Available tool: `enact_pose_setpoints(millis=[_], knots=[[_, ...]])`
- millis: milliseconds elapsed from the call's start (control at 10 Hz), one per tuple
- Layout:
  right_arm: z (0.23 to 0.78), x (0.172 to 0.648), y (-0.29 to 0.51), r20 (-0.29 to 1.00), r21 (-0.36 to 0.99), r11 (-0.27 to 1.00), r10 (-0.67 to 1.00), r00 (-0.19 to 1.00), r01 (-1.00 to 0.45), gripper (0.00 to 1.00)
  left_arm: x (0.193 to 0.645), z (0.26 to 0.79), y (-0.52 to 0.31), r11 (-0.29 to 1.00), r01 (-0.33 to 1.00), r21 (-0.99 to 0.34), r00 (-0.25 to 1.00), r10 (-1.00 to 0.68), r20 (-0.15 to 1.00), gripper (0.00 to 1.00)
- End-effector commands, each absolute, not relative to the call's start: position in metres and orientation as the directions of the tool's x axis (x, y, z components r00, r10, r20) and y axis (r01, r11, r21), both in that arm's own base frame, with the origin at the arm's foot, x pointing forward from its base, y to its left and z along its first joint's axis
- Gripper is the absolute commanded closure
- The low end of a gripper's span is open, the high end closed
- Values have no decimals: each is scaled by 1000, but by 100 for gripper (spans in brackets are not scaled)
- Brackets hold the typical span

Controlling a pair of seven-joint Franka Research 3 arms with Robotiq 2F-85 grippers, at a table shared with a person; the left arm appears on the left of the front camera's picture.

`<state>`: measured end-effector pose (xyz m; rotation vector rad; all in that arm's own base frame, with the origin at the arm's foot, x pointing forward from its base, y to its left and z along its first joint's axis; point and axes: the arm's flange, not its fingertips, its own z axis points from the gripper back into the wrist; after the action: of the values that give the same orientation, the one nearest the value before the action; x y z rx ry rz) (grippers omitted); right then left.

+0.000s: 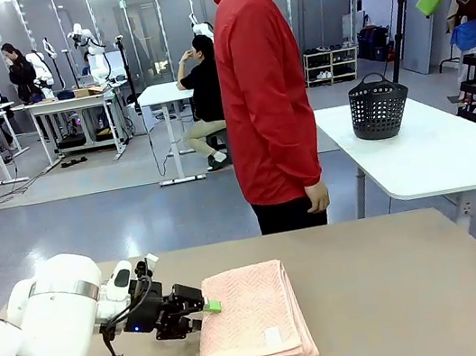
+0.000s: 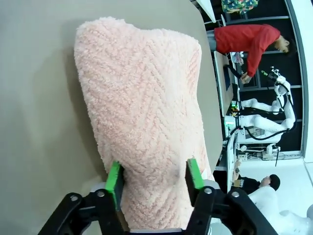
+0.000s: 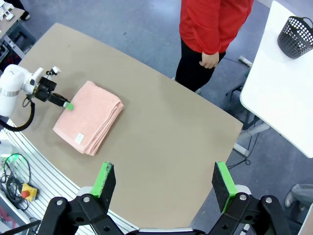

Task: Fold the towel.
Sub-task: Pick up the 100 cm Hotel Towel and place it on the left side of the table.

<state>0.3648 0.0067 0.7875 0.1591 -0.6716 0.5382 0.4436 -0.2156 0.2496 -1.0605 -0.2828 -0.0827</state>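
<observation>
Towel is sitting folded into a thick pink stack on the tan worktop, over toward the robot's left side and close to the near edge, with its layered folded edges facing the near edge and a little white tag on top near that end. Left hand comes in low from the left side and it's clamped down on the towel's left edge, roughly at the far-left corner of the stack. In the left wrist view you can see the terry bunched up between the two green pads, herringbone weave and all, so it's definitely pinching cloth. Right hand is way up high above the worktop, looking down on the whole thing, with its fingers spread wide and nothing between them. Person in a red jacket is standing at the far edge of the worktop, arm down by their side, not touching anything on it.
</observation>
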Motion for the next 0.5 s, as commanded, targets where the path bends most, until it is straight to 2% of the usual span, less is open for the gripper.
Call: enact_pose_setpoints(millis=[0, 400], knots=[[788, 365, 6, 626, -29, 852, 423, 655, -523, 0, 450, 245, -226, 478, 187, -858, 962, 89, 259, 100], [788, 365, 6, 626, -29, 852, 423, 655, -523, 0, 446, 252, -225, 502, 183, -845, 960, 94, 264, 100]])
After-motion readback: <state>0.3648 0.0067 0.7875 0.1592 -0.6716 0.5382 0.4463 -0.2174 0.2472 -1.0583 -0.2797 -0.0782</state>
